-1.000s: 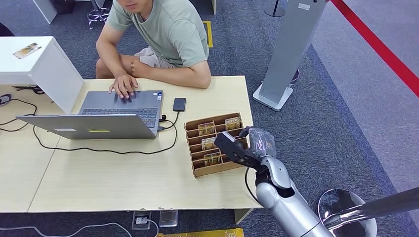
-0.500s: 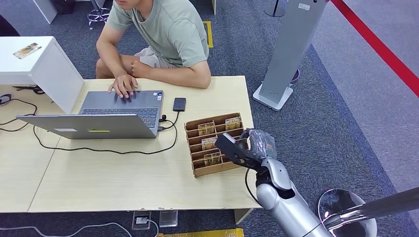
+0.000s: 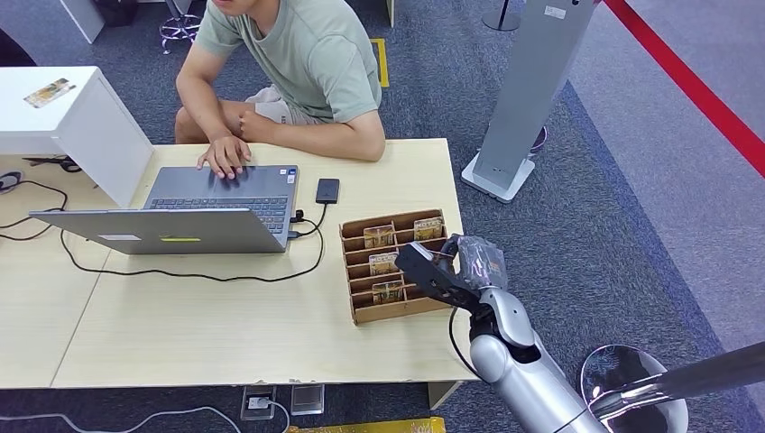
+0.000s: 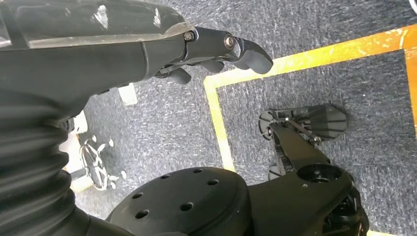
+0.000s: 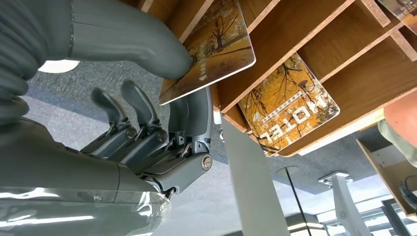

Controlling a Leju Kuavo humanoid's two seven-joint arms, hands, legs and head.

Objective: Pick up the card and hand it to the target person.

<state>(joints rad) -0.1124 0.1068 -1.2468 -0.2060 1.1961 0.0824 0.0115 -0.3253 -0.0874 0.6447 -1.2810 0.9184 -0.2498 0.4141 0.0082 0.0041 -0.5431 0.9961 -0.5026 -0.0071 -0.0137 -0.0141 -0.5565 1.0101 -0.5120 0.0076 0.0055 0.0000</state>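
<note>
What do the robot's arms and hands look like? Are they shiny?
Yes, partly. The right arm is a shiny silver tube with a thin black cable beside it. The right hand has a thick grey thumb, darker grey fingers with small screws, a ribbed grey cover and clear plastic wrap at the wrist. The left hand is dark, nearly black, with the same ribbed cover.

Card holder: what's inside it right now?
The holder has four cards showing; the right hand pinches a fifth card at its slot. The hand covers the slots beneath it.
</note>
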